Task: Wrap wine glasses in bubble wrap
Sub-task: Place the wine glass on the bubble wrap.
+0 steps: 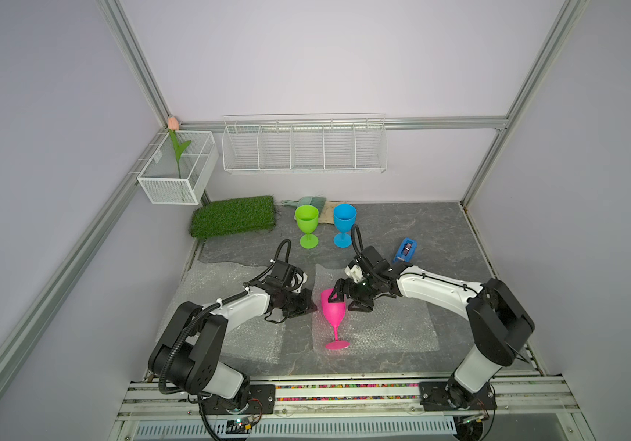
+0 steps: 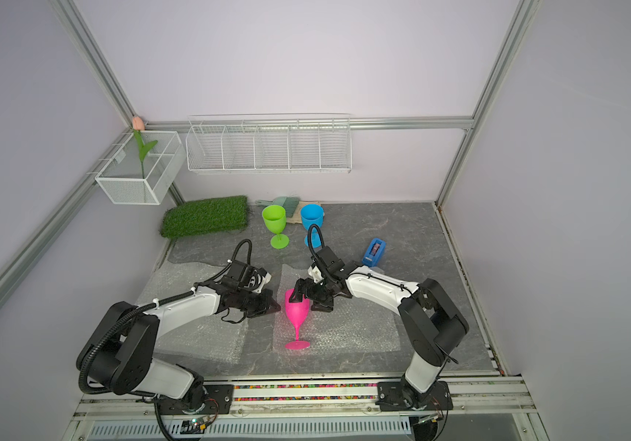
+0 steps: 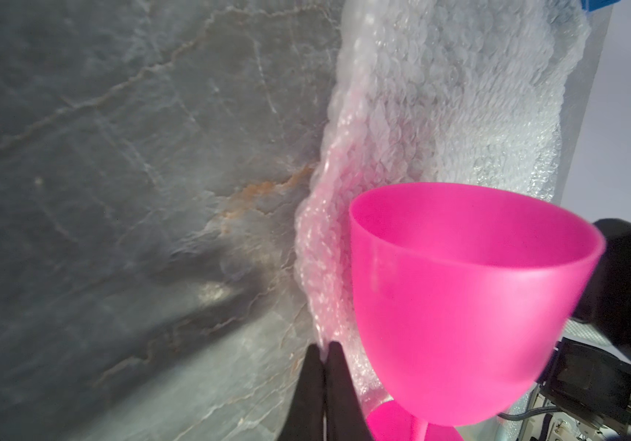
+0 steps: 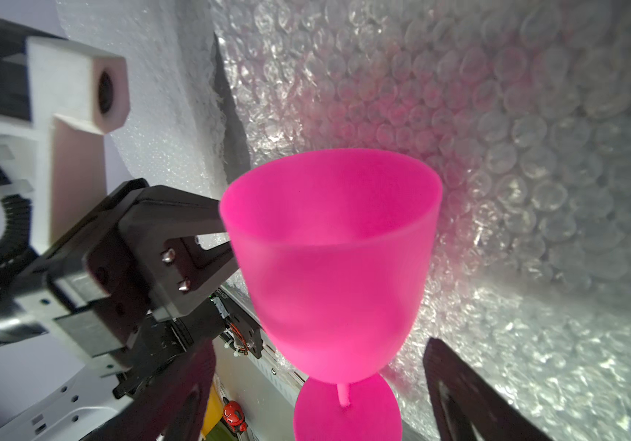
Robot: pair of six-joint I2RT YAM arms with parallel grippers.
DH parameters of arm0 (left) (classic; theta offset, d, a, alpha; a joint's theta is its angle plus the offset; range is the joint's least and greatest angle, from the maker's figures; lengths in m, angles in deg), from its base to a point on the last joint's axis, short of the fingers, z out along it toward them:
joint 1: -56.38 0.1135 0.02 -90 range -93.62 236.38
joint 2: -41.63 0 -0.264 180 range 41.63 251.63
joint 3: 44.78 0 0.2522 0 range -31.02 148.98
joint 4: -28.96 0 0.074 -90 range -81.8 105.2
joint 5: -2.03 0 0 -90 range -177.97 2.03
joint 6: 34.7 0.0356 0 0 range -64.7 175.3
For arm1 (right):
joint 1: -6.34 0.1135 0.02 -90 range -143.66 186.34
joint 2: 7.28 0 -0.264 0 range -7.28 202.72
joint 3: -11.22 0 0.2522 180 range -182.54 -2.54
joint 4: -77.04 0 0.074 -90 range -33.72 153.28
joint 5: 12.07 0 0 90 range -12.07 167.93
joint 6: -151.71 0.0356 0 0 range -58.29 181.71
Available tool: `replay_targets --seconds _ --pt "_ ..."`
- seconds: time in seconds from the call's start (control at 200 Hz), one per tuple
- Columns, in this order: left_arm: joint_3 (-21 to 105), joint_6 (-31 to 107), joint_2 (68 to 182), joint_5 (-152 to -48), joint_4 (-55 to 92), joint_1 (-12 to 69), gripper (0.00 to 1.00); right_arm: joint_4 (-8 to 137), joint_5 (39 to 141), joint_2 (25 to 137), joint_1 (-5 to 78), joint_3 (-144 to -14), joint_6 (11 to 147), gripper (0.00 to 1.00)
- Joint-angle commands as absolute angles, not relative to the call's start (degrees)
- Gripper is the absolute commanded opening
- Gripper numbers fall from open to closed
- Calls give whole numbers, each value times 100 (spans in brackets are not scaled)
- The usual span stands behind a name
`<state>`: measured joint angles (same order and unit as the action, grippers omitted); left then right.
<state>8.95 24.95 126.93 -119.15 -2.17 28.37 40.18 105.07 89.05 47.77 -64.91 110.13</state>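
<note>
Your left claw (image 1: 311, 305) is pressing its fingers (image 3: 323, 376) together on the left edge of a bubble wrap sheet (image 1: 384, 328), pinching the film just beside the pink goblet (image 1: 332, 312). Your right claw (image 1: 346, 301) is holding its fingers spread to either side of that goblet's bowl, with a gap showing on both sides. The pink goblet is lying on its side on the sheet, near its left edge. The green goblet (image 1: 307, 221) and blue goblet (image 1: 344, 219) are standing side by side on the bare tabletop (image 1: 432, 233) farther back. A second sheet (image 1: 210, 280) is lying under your left arm.
</note>
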Motion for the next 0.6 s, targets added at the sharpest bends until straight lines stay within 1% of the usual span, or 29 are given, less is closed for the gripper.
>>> replay_targets --seconds 0.0,0.06,0.135,0.23,0.285,0.405,0.495,0.595 --pt "1107 2523 12596 -11975 -331 2868 0 3597 10272 8599 4664 -6529 10820 88" --pt "1152 2529 12587 -12009 -363 2860 0 3432 10071 8491 4612 -6454 10683 89" --pt "1236 2552 12566 -12030 -430 2845 0 3172 9812 8482 4551 -6424 10445 99" --pt "1377 2610 12557 -12014 -578 2793 0 3154 9750 8516 4514 -6373 10296 79" --pt "1475 2633 12582 -11996 -660 2740 0 3221 9778 8539 4518 -6337 10276 71" --pt "1687 2645 12657 -11939 -806 2594 0 3250 9770 8687 4509 -6315 10181 61" --pt "1856 2604 12695 -11923 -888 2499 0 3315 9711 8746 4499 -6232 10158 57" --pt "2071 2550 12738 -11896 -934 2359 0 3402 9659 8805 4433 -6133 10120 56"
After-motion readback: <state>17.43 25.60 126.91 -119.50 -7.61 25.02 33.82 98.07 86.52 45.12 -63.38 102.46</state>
